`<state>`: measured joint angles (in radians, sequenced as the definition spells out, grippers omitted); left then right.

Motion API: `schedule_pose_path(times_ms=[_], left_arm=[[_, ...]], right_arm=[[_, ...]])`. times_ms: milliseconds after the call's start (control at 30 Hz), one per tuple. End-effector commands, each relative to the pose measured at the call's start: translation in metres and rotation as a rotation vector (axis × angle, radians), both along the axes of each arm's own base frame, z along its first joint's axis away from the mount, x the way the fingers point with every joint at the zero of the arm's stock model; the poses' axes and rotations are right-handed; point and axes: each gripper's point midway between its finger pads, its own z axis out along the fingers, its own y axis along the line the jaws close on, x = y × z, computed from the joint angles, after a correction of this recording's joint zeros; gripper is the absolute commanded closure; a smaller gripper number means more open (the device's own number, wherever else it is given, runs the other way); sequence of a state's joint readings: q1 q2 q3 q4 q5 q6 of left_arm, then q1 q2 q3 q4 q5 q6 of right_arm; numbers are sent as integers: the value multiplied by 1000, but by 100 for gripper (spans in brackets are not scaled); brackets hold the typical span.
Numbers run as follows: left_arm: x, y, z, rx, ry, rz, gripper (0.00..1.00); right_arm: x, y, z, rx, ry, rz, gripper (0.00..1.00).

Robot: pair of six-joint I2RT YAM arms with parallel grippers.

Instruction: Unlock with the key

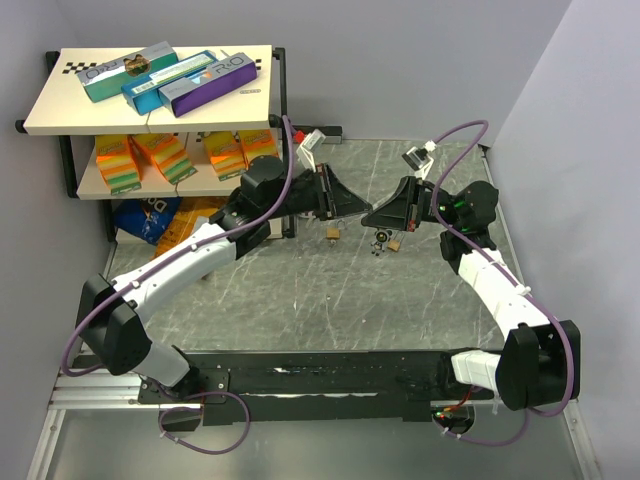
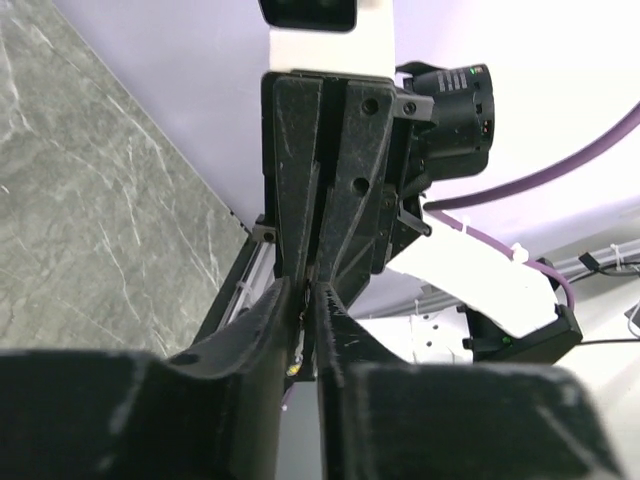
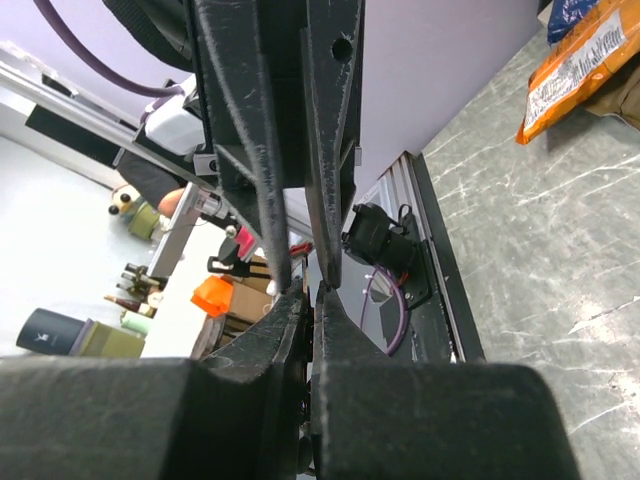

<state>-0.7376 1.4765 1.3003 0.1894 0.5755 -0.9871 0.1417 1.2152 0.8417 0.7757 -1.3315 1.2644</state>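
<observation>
My left gripper and right gripper meet tip to tip above the middle of the grey marble table. In the left wrist view the left gripper is shut on a thin thing with a brass glint, seemingly a small padlock. In the right wrist view the right gripper is shut on a thin dark piece, seemingly the key. In the top view a dark key bunch shows just below the tips, between two brass padlocks. I cannot tell whether these hang or lie on the table.
A two-level shelf stands at the back left, with long boxes on top and orange packets below. A blue bag and an orange bag lie on the table under its lower board. Walls stand behind and to the right.
</observation>
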Motion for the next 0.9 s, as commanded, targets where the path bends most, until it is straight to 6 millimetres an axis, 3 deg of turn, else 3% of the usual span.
schedule_pose_path(times_ms=[0, 100, 300, 400, 533, 633, 867], left_arm=[[-1, 0, 15, -38, -43, 9, 89], [-1, 0, 13, -36, -35, 8, 99], [-2, -2, 11, -33, -33, -5, 99], [0, 1, 13, -29, -37, 23, 99], [6, 6, 9, -10, -16, 71, 99], [6, 7, 6, -7, -10, 75, 99], [5, 8, 4, -5, -1, 81, 99]], right_arm=[[-7, 1, 5, 11, -73, 17, 100], [-7, 0, 6, 17, -75, 15, 100], [-6, 1, 7, 22, -65, 10, 100], [-6, 1, 3, 16, -58, 11, 91], [-6, 0, 0, 11, -71, -2, 63], [-5, -1, 0, -4, -80, -16, 52], [-2, -13, -1, -4, -78, -76, 44]])
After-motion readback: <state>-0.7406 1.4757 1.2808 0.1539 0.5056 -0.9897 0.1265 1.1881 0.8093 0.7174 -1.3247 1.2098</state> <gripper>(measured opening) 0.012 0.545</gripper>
